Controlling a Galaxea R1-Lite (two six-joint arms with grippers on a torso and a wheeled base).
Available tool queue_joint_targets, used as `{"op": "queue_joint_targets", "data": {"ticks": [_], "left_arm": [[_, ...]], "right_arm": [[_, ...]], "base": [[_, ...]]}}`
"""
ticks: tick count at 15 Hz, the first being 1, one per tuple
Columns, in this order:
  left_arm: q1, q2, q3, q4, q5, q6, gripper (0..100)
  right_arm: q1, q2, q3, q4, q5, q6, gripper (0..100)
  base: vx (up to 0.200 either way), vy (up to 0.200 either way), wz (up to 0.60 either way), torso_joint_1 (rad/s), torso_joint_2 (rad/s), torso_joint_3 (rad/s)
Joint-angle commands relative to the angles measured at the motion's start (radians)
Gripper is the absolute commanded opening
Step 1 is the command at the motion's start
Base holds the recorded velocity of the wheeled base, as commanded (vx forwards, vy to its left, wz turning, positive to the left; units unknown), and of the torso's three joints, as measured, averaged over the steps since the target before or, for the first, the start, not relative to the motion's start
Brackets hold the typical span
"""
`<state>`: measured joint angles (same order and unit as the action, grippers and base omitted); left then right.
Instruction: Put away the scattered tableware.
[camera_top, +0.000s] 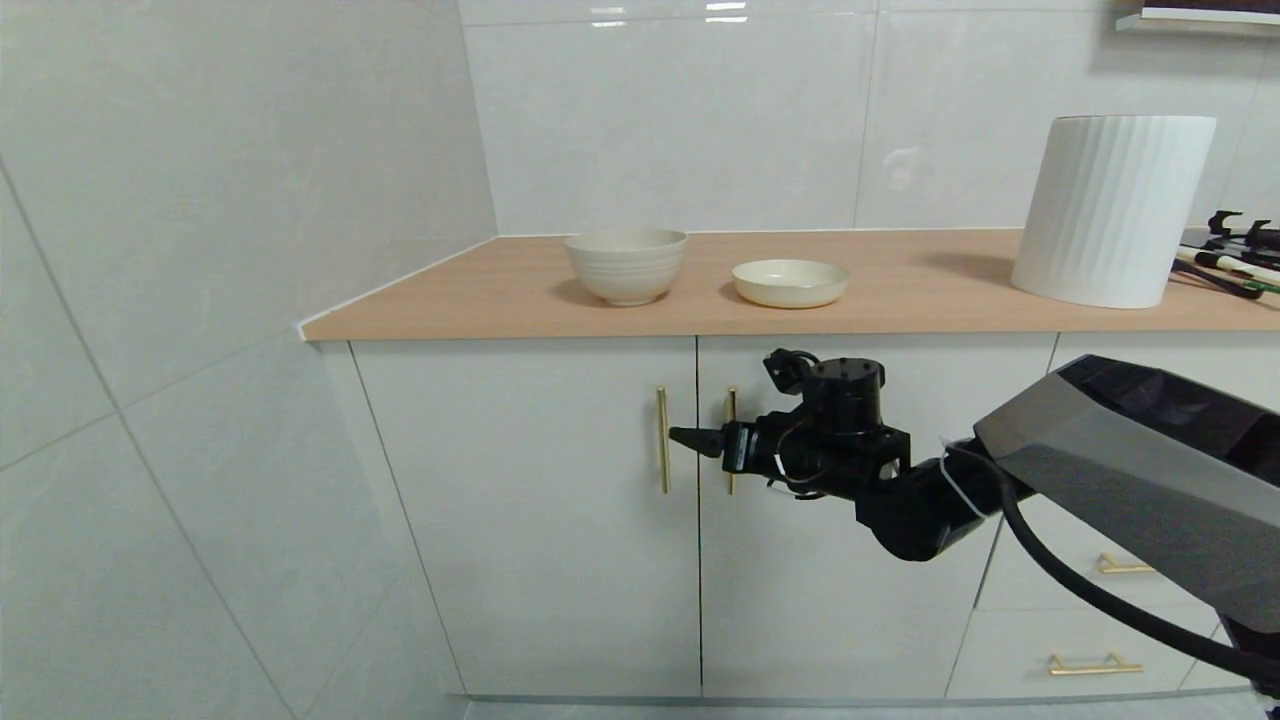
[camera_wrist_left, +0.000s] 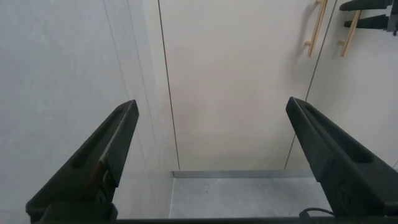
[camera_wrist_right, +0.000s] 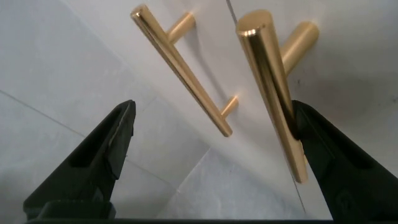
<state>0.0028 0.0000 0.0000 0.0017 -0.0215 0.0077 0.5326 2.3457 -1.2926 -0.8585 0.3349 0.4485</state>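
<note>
Head view: we see the white double-door cabinet (camera_top: 530, 520) under the long wooden countertop (camera_top: 900, 290), where the beige ribbed bowl (camera_top: 626, 265) and the cream shallow plate (camera_top: 790, 282) sit well above our right gripper (camera_top: 700, 440). Its fingers are spread, facing the upright slim gold door handles (camera_top: 662, 440) close ahead; our left gripper (camera_wrist_left: 211, 106), also spread, hangs farther off.

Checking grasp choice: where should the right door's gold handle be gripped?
Probably mid-bar on the gold handle, between its two standoffs, coming straight from the front with the right tool open sideways across it. The bar is slim, vertical and stands off the cabinet door, leaving a gap behind it.
</note>
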Motion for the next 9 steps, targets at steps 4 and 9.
{"op": "queue_joint_targets", "data": {"ticks": [4, 9], "left_arm": [[0.0, 0.0, 0.0, 0.0, 0.0, 0.0, 100], [0.0, 0.0, 0.0, 0.0, 0.0, 0.0, 100]], "right_arm": [[0.012, -0.068, 0.09, -0.016, 0.065, 0.015, 100], [0.009, -0.189, 0.214, -0.014, 0.187, 0.035, 100]], "base": [[0.0, 0.0, 0.0, 0.0, 0.0, 0.0], [0.0, 0.0, 0.0, 0.0, 0.0, 0.0]]}}
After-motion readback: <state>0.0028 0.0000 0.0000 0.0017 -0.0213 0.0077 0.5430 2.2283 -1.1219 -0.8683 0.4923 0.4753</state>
